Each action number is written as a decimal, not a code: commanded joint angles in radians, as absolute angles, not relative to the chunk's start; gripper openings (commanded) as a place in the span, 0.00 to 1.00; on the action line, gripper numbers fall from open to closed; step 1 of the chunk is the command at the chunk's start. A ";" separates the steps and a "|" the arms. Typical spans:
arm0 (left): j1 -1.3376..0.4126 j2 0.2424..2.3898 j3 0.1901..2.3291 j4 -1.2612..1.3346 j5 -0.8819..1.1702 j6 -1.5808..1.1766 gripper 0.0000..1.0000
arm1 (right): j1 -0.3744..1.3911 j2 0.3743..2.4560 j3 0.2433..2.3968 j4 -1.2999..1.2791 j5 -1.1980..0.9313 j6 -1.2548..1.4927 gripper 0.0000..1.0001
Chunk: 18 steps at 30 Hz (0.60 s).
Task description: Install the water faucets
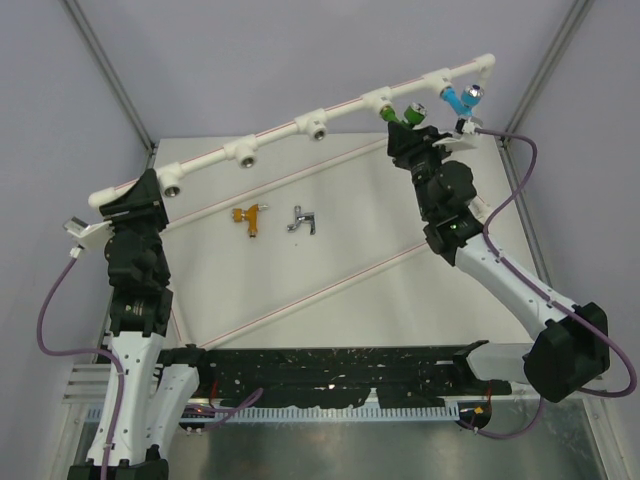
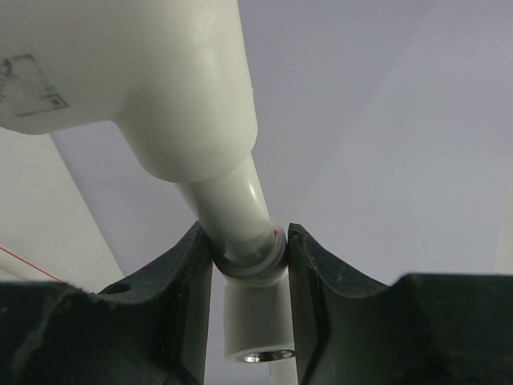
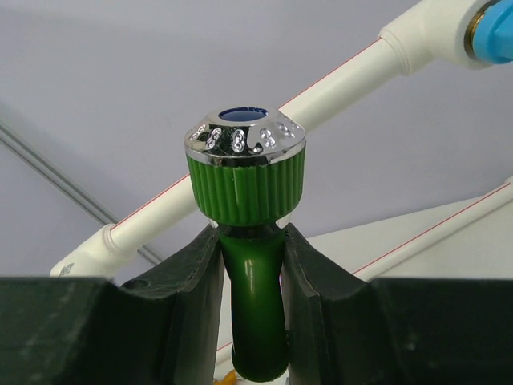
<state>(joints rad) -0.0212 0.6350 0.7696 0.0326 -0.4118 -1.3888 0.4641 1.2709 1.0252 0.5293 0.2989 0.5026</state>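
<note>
At the back of the table (image 1: 400, 290), overhead view: I see the white pipe frame (image 1: 340, 110) slanting from lower left to upper right.
Blue faucet (image 1: 462, 98): sits in the frame near its right end.
Green faucet (image 1: 405, 114): at the next socket to the left, with my right claw (image 1: 408, 135) on it. I can't tell from here whether it is screwed in.
Orange-gold faucet (image 1: 250, 216) and silver faucet (image 1: 303, 221): lying loose on the table, near each other but not touching, apart from both arms.
Left claw (image 1: 145, 195): at the frame's left end.
Left wrist view, left claw (image 2: 248, 257): clenched on the white pipe frame (image 2: 232, 208), with both fingers touching the pipe just above a round socket (image 2: 256, 341).
Right wrist view, right claw (image 3: 252, 281): grasping the green faucet (image 3: 244, 188) by its stem, just under the ribbed knob with the chrome cap.
Blue faucet, same view (image 3: 493, 36): only a corner shows at top right, in the pipe fitting.
</note>
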 commanded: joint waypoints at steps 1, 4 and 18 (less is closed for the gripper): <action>-0.048 0.626 0.775 -0.006 -0.345 -1.393 0.00 | 0.512 1.319 1.045 0.565 0.359 0.702 0.05; -0.049 0.627 0.773 -0.006 -0.344 -1.396 0.00 | 0.529 1.327 1.060 0.571 0.393 0.785 0.05; -0.055 0.624 0.770 -0.006 -0.339 -1.407 0.00 | 0.552 1.341 1.098 0.604 0.391 0.960 0.07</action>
